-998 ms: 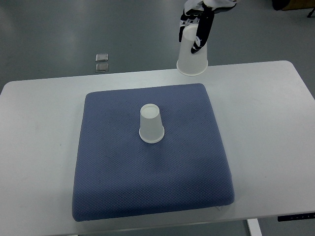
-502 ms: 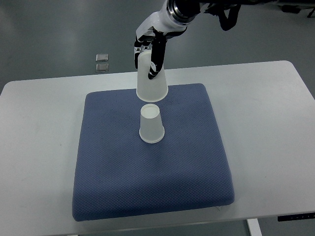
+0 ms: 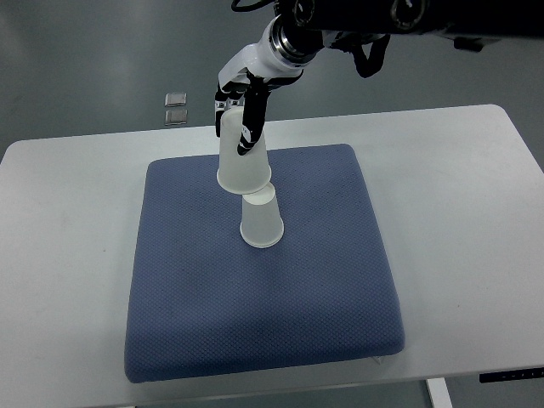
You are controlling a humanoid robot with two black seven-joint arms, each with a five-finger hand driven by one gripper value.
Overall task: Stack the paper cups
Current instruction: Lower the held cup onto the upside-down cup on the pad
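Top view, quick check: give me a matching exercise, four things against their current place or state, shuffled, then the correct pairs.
Things:
1. Inverted translucent paper cup in the air
2. Inverted translucent paper cup lower down
3. Blue textured cushion pad
4. Two small silver squares

Places or states:
A. On the grey floor beyond the table
B. Held by the right hand
C. Lying on the white table
D. Standing mouth down on the pad

Pairs: 1-B, 2-D, 3-C, 4-A

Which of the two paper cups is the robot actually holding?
The upper cup, upside down in the right hand. The other cup stands free on the blue mat.
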